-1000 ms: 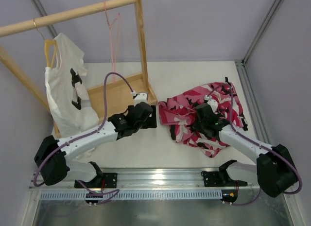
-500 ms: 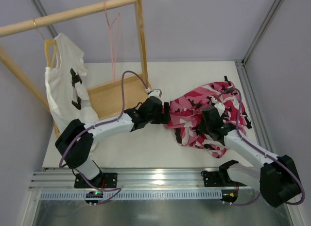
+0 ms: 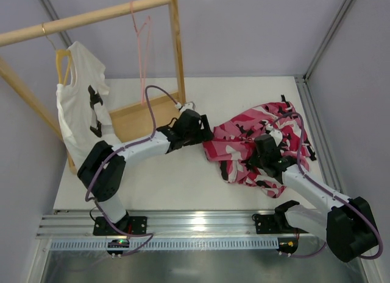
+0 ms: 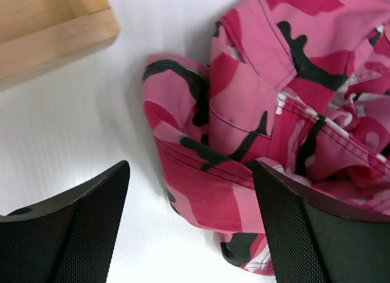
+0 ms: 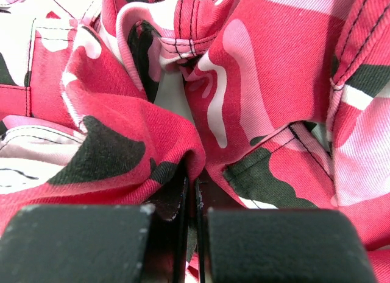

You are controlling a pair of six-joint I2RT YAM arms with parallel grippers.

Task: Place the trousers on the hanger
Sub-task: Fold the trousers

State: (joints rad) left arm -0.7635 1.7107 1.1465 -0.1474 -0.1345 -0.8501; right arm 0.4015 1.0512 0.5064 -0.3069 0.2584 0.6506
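My right pincer (image 5: 194, 179) is clamped tight on a fold of the trousers (image 5: 274, 82), and their camouflage cloth bunches up just ahead of its fingers and fills that wrist view. My left pincer (image 4: 190, 173) stands wide with nothing gripped, over the white table (image 4: 73, 125). The near edge of the crumpled trousers lies between its fingers and spreads ahead to its right, and a wooden base (image 4: 42, 27) sits ahead to its left. Well beyond that pincer, the pale-pink hanger (image 3: 141, 58) hangs from the wooden rail (image 3: 91, 16), apart from the white T-shirt (image 3: 82, 106).
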